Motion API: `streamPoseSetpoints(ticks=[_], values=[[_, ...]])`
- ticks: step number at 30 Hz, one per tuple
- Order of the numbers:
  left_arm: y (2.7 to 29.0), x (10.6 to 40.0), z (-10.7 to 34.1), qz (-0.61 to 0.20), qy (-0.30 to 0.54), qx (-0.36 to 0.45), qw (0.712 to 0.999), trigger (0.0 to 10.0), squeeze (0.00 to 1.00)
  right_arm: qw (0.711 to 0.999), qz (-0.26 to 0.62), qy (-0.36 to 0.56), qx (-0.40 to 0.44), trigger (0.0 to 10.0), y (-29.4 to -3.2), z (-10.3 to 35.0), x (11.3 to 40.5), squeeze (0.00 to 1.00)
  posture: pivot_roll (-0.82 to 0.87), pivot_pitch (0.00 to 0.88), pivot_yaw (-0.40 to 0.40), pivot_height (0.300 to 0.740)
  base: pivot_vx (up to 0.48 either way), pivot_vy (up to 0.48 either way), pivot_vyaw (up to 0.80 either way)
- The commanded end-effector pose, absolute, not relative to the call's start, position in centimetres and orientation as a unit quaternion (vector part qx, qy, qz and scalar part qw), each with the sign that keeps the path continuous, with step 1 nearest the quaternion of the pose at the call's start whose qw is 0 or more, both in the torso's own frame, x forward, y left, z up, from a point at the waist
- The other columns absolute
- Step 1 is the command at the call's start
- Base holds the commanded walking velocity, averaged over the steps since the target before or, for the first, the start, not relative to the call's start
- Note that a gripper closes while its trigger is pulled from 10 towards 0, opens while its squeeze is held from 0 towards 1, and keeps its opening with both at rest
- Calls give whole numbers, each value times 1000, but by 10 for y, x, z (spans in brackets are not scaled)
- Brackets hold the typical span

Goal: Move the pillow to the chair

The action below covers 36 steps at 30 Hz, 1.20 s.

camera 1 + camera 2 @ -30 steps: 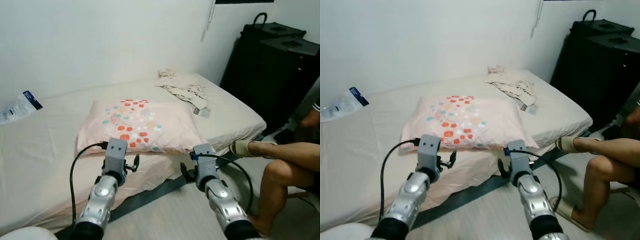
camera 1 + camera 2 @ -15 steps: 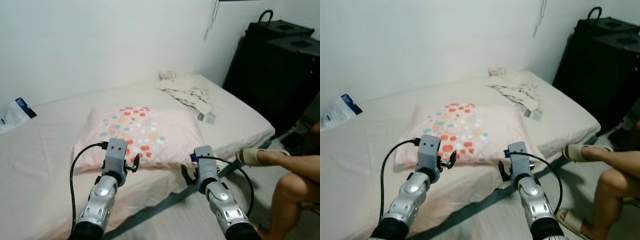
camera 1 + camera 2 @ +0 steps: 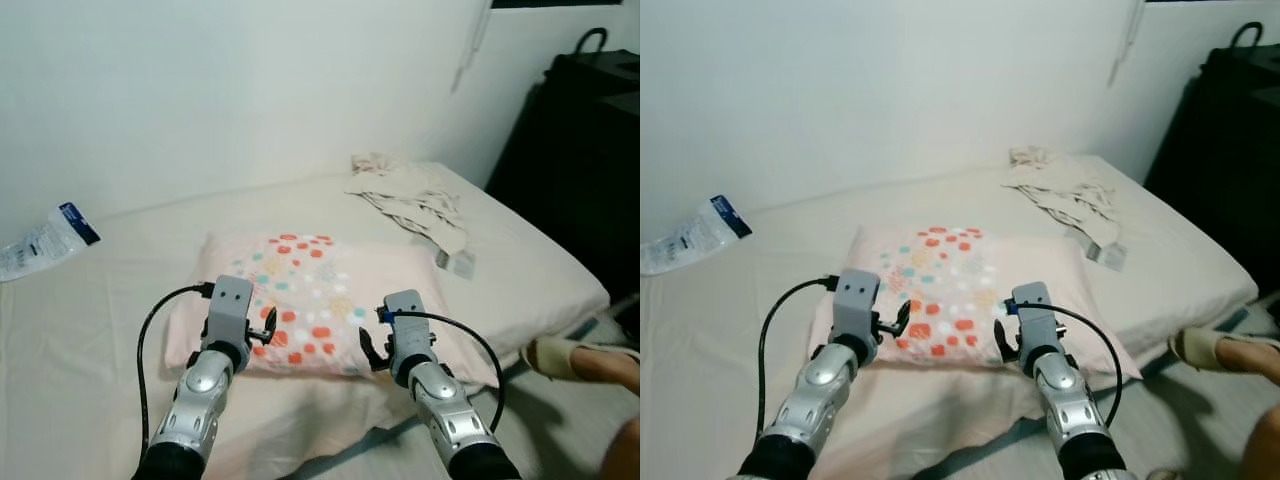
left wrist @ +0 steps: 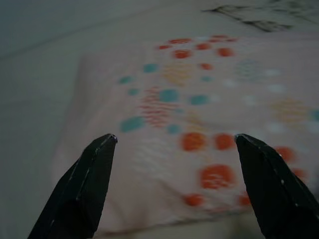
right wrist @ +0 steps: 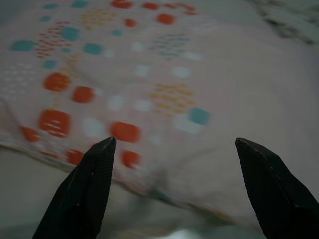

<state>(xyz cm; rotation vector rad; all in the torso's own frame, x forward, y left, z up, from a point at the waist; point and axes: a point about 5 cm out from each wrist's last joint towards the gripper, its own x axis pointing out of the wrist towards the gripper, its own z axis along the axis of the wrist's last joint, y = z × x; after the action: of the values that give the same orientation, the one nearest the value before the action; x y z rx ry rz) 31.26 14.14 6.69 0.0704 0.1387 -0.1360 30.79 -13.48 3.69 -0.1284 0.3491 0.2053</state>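
From my head cameras I see both arms raised over the near edge of the pillow [image 3: 330, 310], but only the wrist feeds show me finger spread: the left gripper [image 4: 174, 142] and right gripper [image 5: 174, 144] each stand wide apart, holding nothing, with the pillow's dotted cover between the tips. The pillow is pale pink with red, teal and yellow dots, lying flat mid-bed at 12 o'clock from the arms. The bed [image 3: 90, 300] has a cream sheet; crumpled cloth [image 3: 410, 195] lies at 1 o'clock, a plastic packet [image 3: 45, 240] at 10 o'clock, a person's foot [image 3: 580, 362] at 3 o'clock, a black cabinet [image 3: 590, 170] beyond.
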Motion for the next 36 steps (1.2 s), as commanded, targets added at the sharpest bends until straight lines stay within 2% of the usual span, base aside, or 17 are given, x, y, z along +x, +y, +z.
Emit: streamPoseSetpoints(ticks=[1,20,23,36], values=[[135,312,65,-82,77,35,993,10000,0,976,85,186,-68,10000,-147,32,305,0,-20,56,-34,740,0,0,0],[135,315,64,-67,80,42,994,10000,0,979,76,179,-64,10000,-152,35,305,0,-37,38,-26,740,0,0,0],[133,315,64,-68,79,43,994,10000,0,976,85,179,-85,10000,-152,34,305,0,-36,35,-29,740,0,0,0],[131,313,63,-64,80,41,994,10000,0,973,119,173,-95,10000,-141,37,306,0,-27,42,-47,740,0,0,776]])
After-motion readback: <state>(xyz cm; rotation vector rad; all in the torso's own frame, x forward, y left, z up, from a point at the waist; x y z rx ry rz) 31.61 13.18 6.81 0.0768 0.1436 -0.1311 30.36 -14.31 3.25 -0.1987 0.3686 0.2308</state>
